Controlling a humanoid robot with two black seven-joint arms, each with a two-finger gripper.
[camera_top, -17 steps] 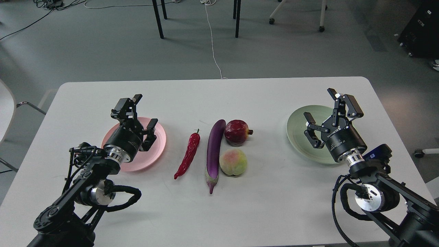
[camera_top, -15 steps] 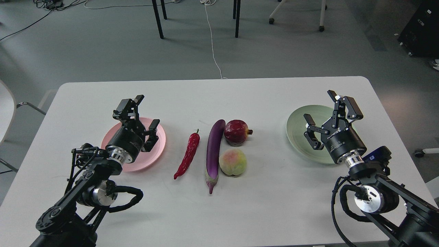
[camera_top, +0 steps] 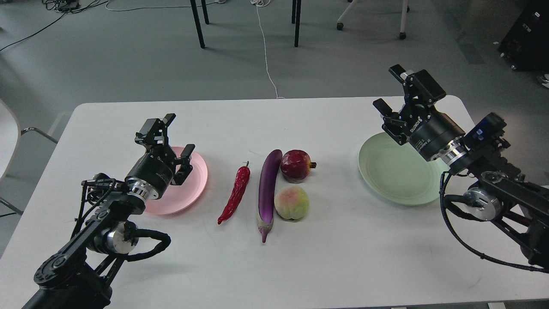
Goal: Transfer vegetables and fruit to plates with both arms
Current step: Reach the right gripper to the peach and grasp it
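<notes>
A purple eggplant (camera_top: pixel 267 191) lies lengthwise at the table's middle. A red chili pepper (camera_top: pixel 235 194) lies just left of it. A dark red pomegranate (camera_top: pixel 296 165) and a yellow-green peach (camera_top: pixel 291 202) sit against the eggplant's right side. The pink plate (camera_top: pixel 188 186) is at the left, the green plate (camera_top: pixel 396 169) at the right. My left gripper (camera_top: pixel 169 135) is open and empty above the pink plate. My right gripper (camera_top: pixel 388 92) is open and empty, raised above the green plate's far edge.
The white table (camera_top: pixel 274 257) carries everything. Beyond its far edge are chair and table legs (camera_top: pixel 197 23), a white cable (camera_top: pixel 266 56) on the grey floor, and a black case (camera_top: pixel 525 36) at the top right.
</notes>
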